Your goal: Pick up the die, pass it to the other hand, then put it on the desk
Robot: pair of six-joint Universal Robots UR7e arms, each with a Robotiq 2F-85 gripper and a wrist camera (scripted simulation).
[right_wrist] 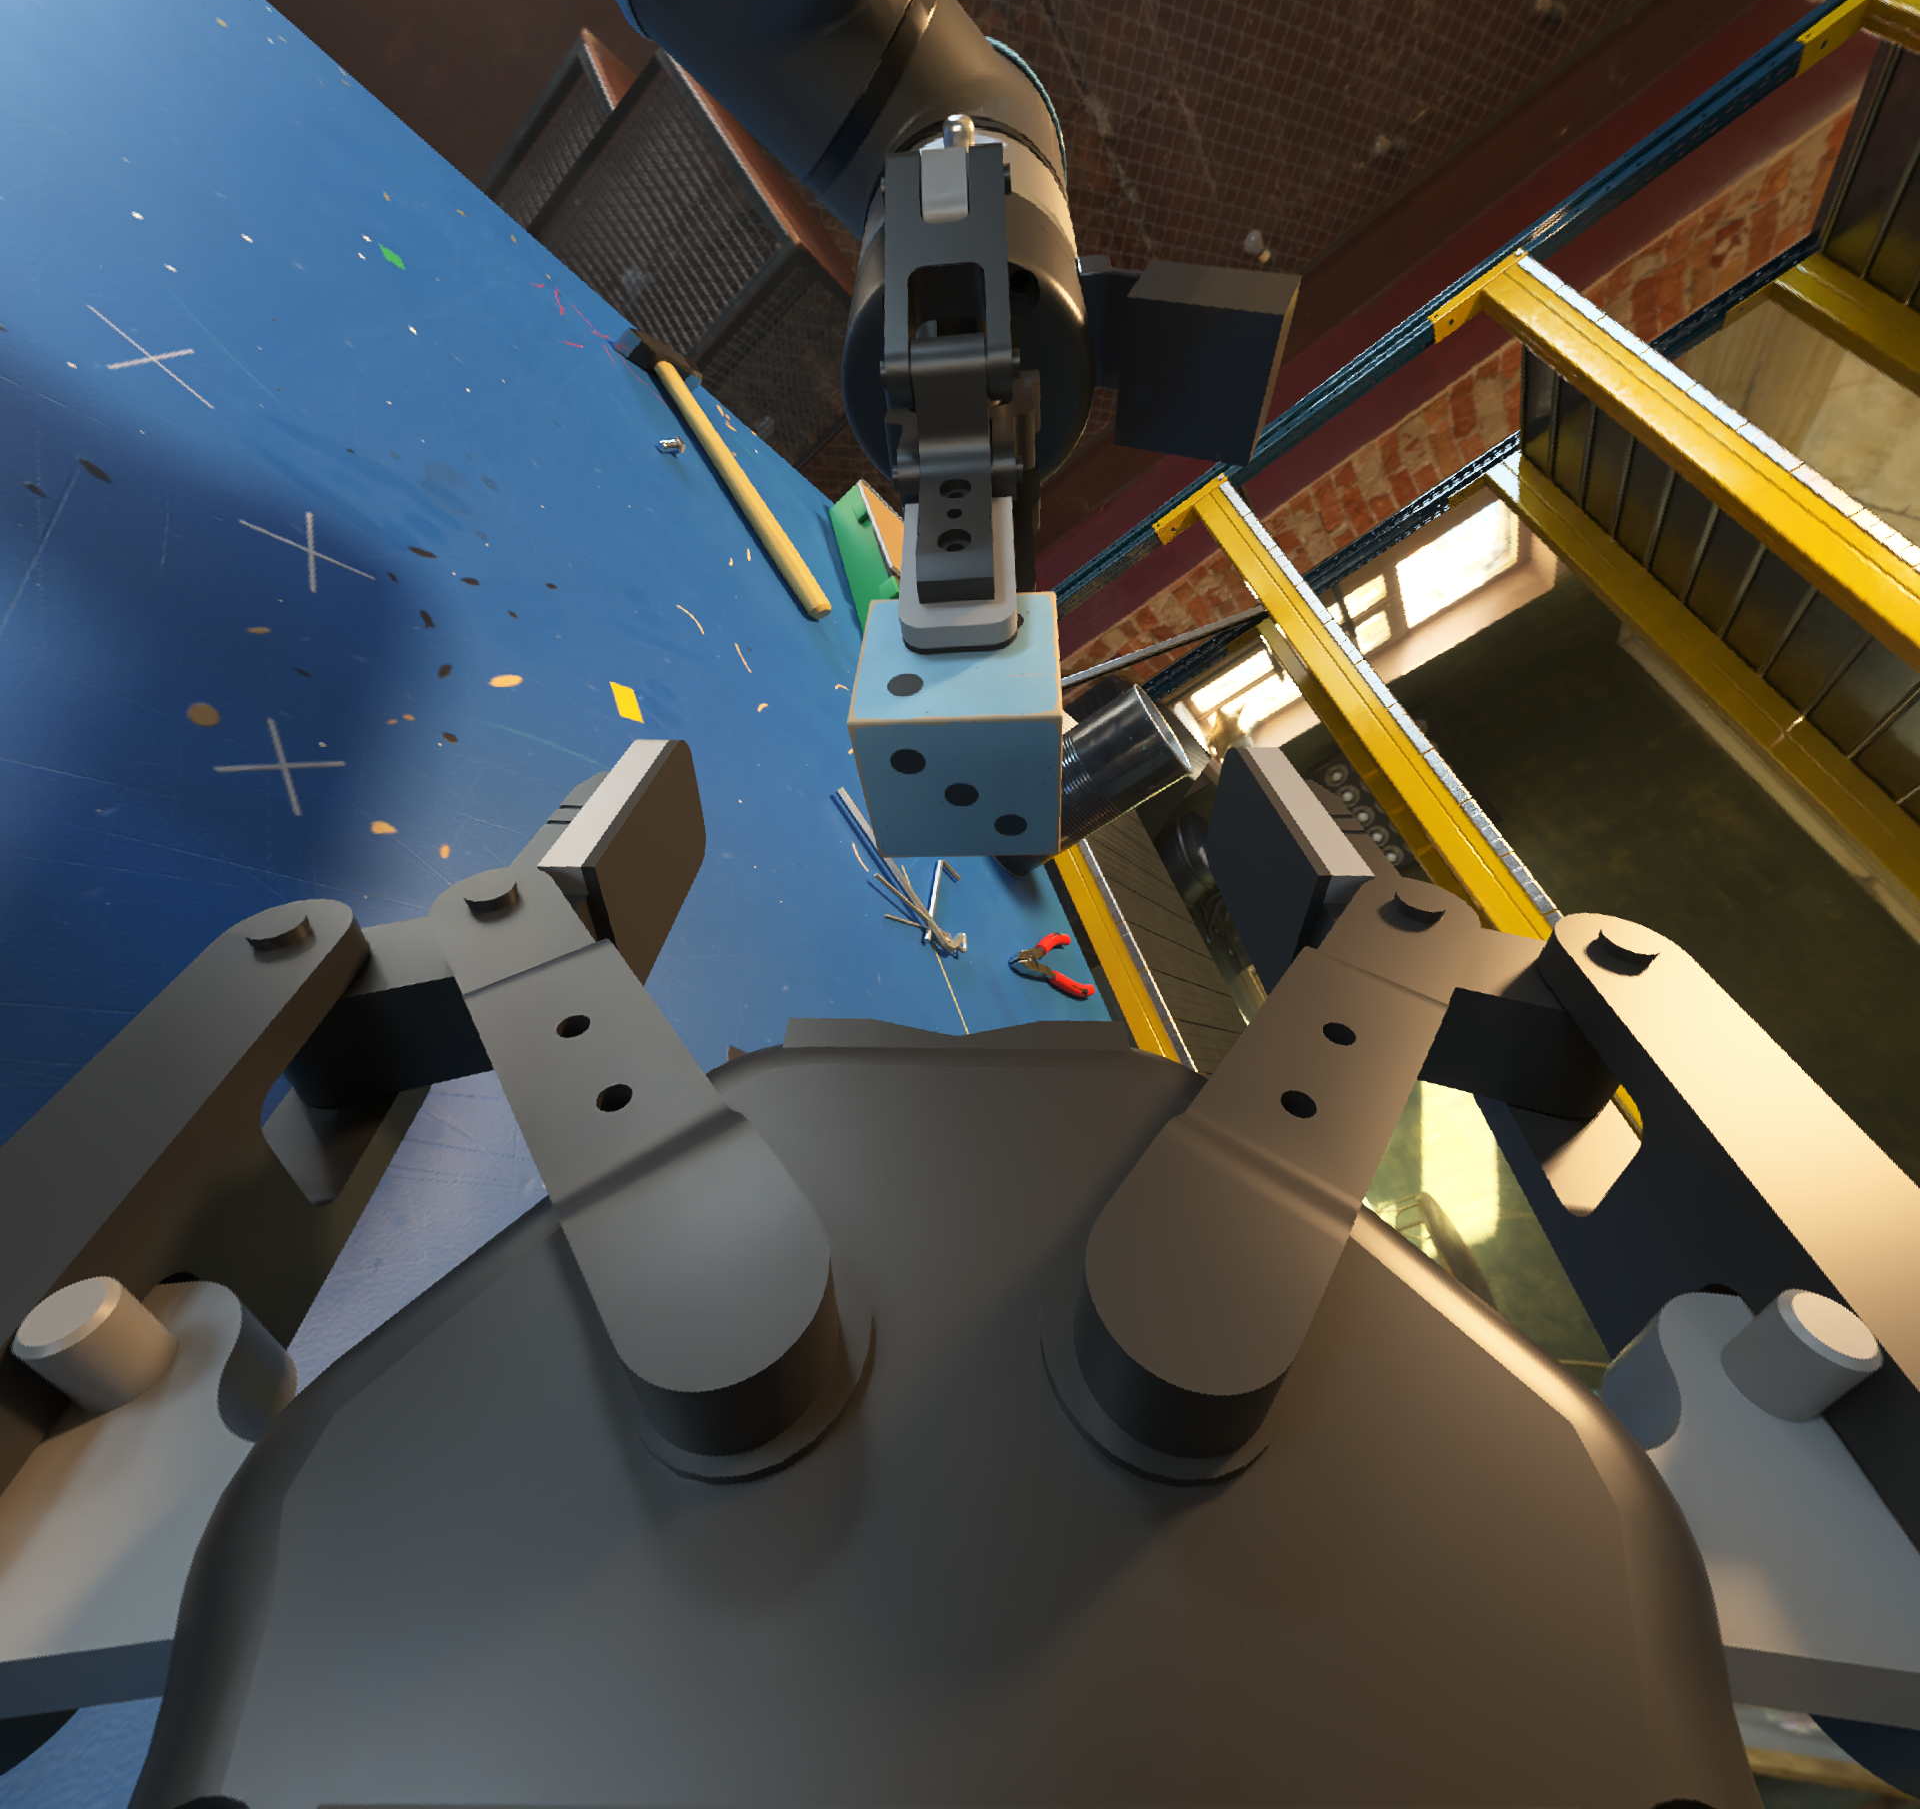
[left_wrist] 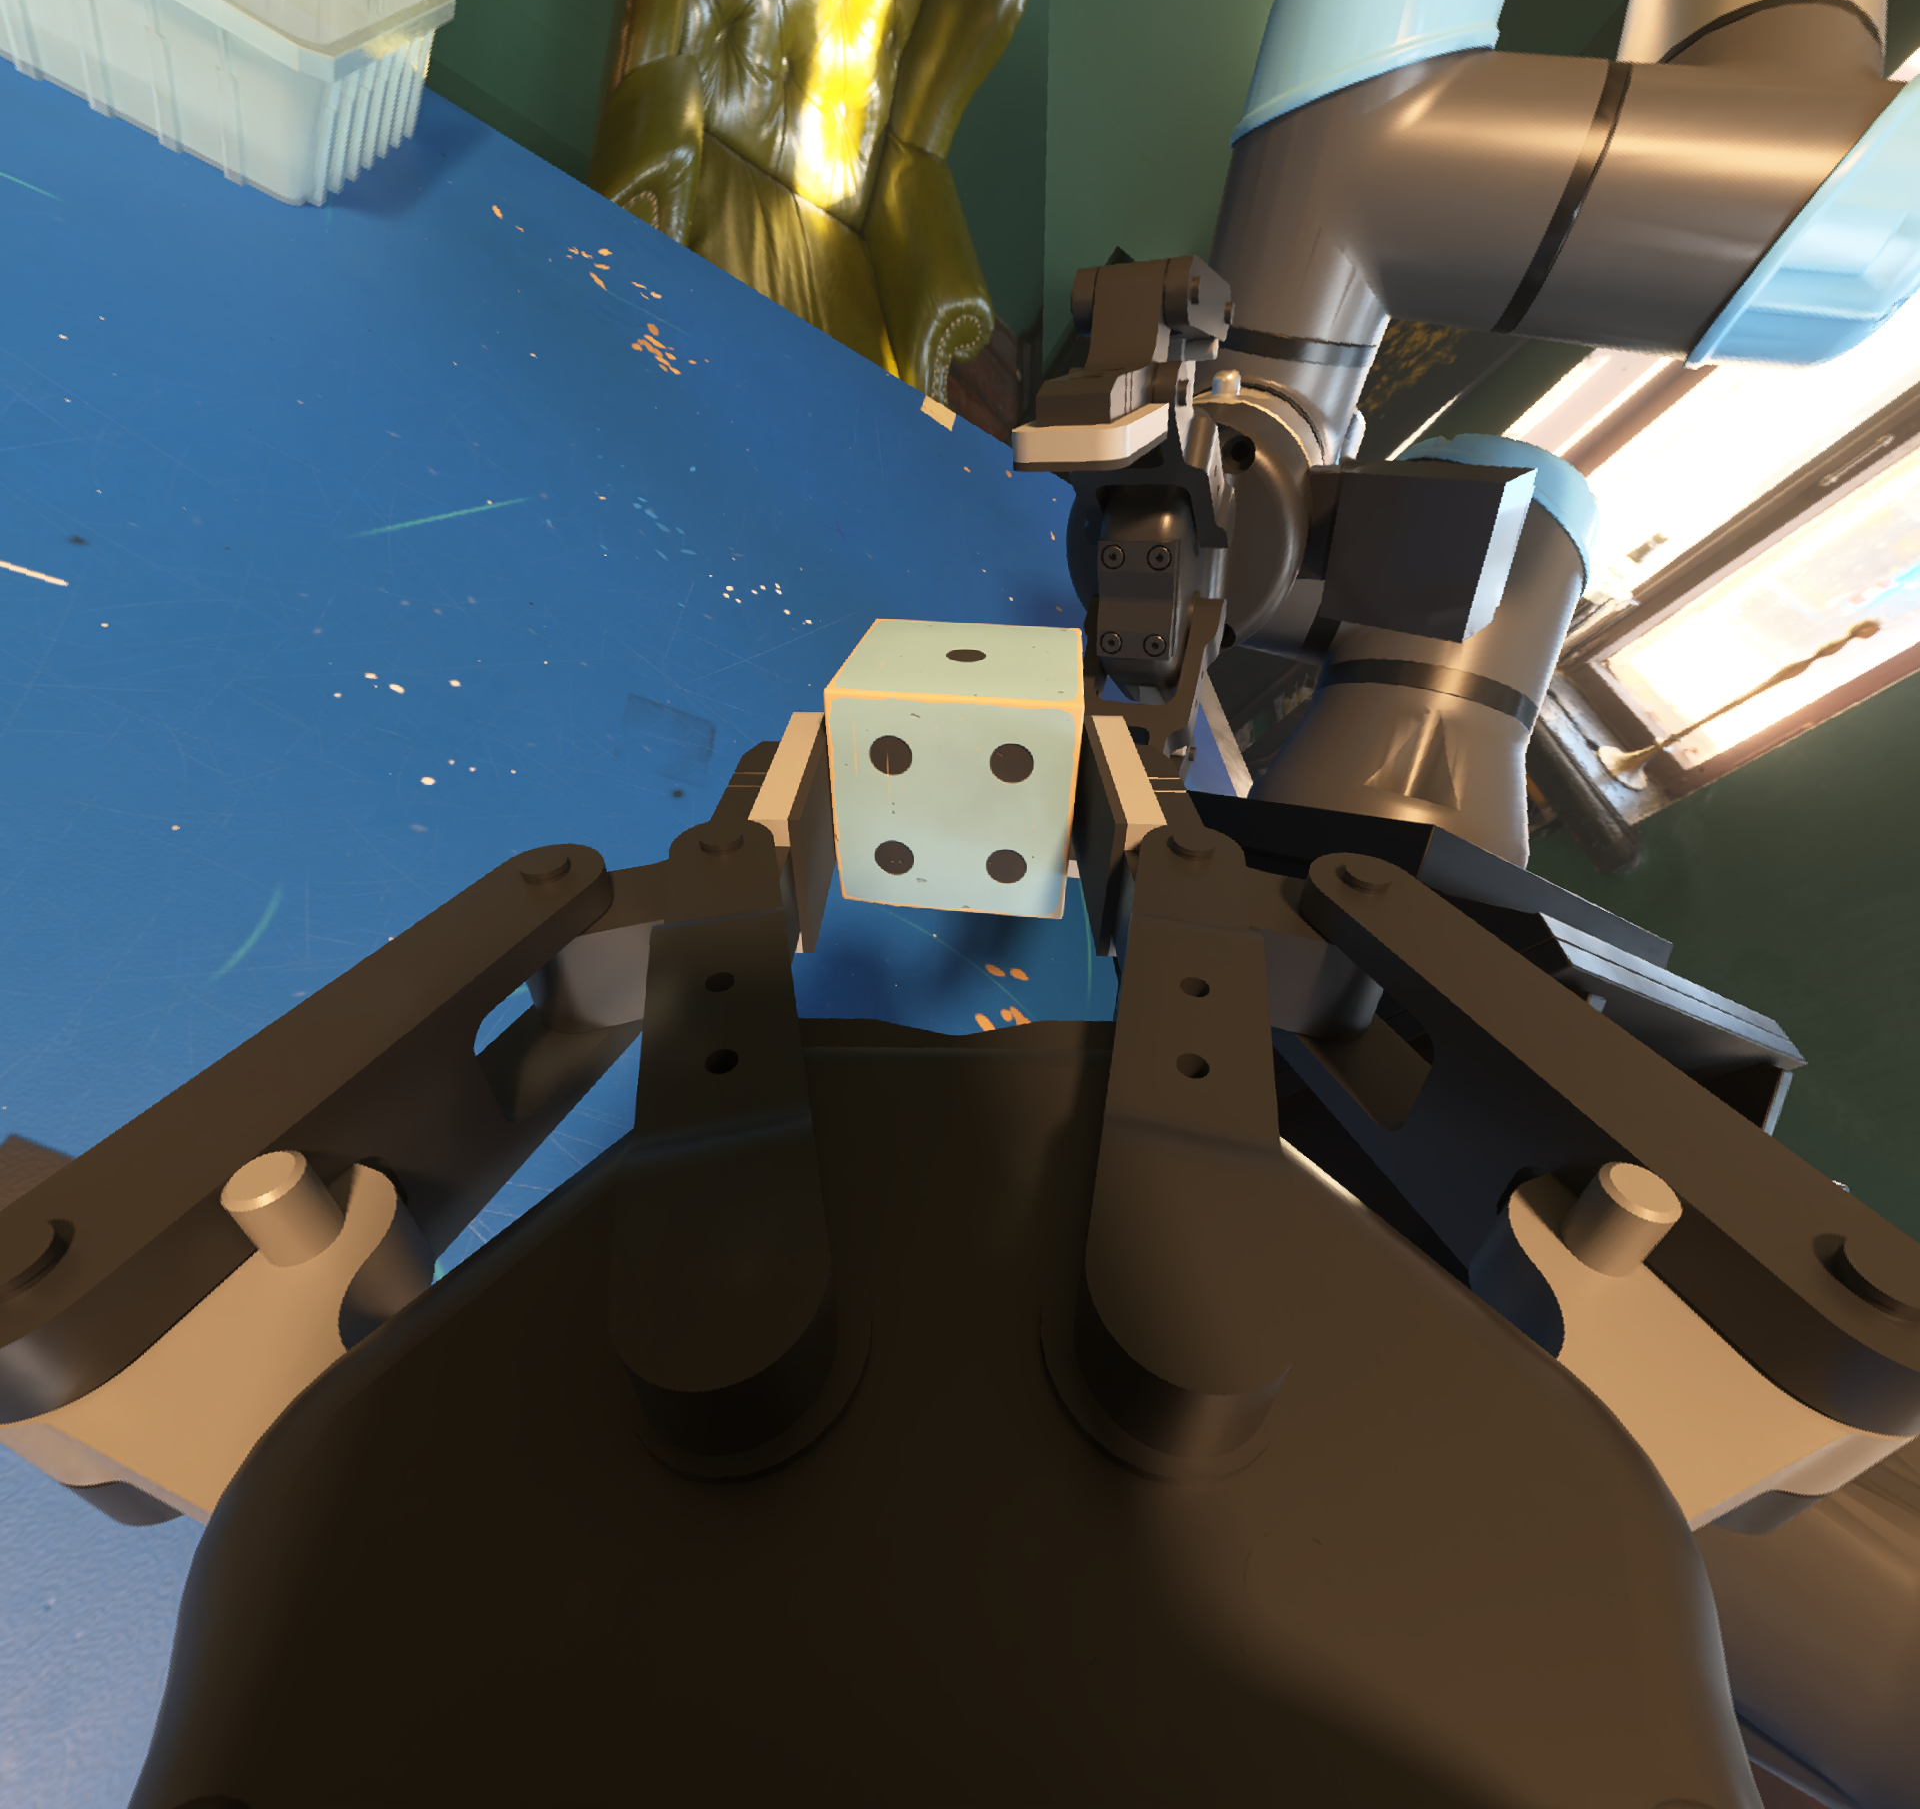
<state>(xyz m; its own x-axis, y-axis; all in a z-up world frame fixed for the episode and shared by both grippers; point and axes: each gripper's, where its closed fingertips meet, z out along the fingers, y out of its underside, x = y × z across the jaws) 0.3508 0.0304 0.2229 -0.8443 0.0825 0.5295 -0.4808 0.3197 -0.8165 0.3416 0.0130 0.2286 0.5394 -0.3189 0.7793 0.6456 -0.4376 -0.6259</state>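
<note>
The die (left_wrist: 951, 793) is a pale cube with black pips. My left gripper (left_wrist: 951, 814) is shut on it, one pad on each side, and holds it in the air above the blue desk (left_wrist: 312, 564). In the right wrist view the die (right_wrist: 956, 767) hangs from the left gripper's fingers (right_wrist: 956, 606), just beyond my right gripper (right_wrist: 961, 824). My right gripper is open and empty, its pads (right_wrist: 634, 824) spread wide on either side of the die without touching it. The right gripper also shows in the left wrist view (left_wrist: 1132, 533), close behind the die.
A translucent white bin (left_wrist: 208, 45) stands at the desk's far corner. A green leather armchair (left_wrist: 821, 118) stands beyond the desk edge. On the desk lie a wooden stick (right_wrist: 743, 502), red pliers (right_wrist: 1049, 964), metal rods (right_wrist: 914, 897) and a green object (right_wrist: 857, 544).
</note>
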